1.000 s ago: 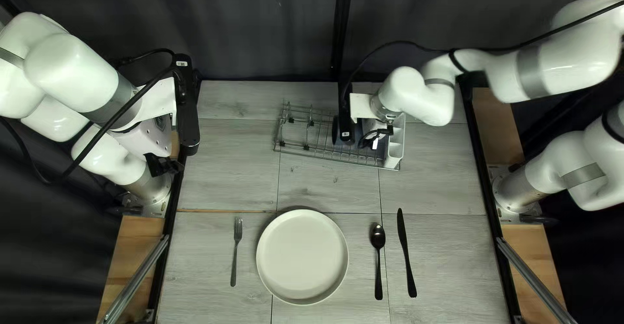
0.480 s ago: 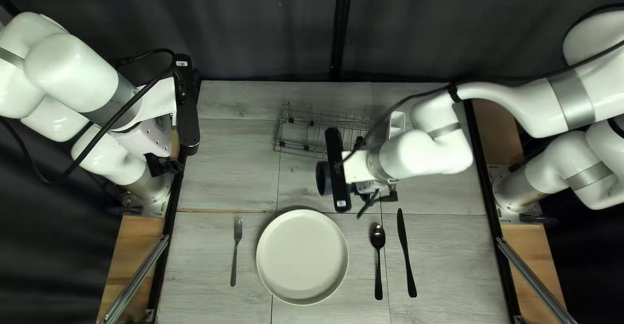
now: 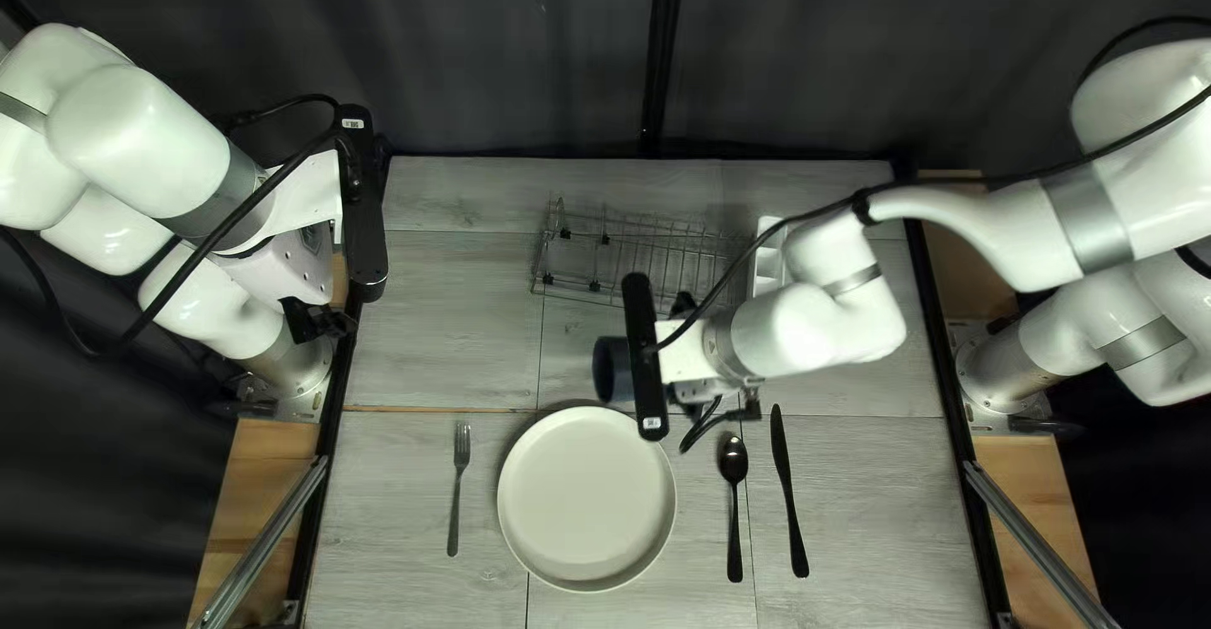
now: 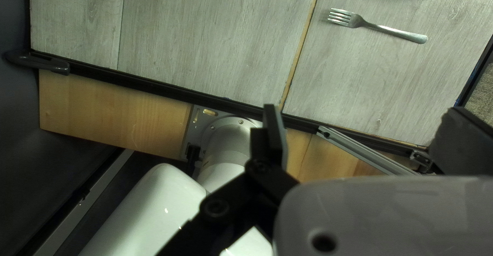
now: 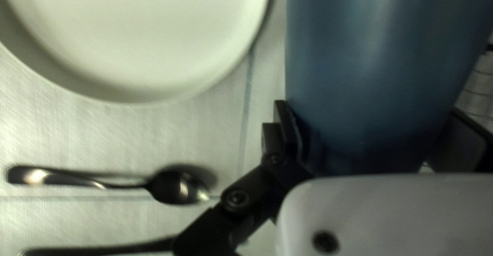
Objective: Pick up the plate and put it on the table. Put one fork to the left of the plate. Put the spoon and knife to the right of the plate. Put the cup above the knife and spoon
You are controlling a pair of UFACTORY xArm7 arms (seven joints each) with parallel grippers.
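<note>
At the left of the top left view, the left gripper [image 4: 367,117] stands wide with nothing between its fingers, out over the table's edge, probably parked there to leave the setting free. The fork [image 3: 458,478] lies to the left of the plate [image 3: 587,497], as asked, and the plate sits flat as the middle of the setting. By the plate's far right edge, the right gripper [image 5: 370,107] has its fingers closed on both sides of the cup [image 5: 380,55], likely to carry it above the spoon [image 3: 734,459] and knife [image 3: 796,522], which lie apart with handles toward the near edge. The rack [image 3: 594,286] is partly covered by the right arm; the cup is mostly hidden from above and cut off in the right wrist view, but its open end faces left, so it is on its side.
</note>
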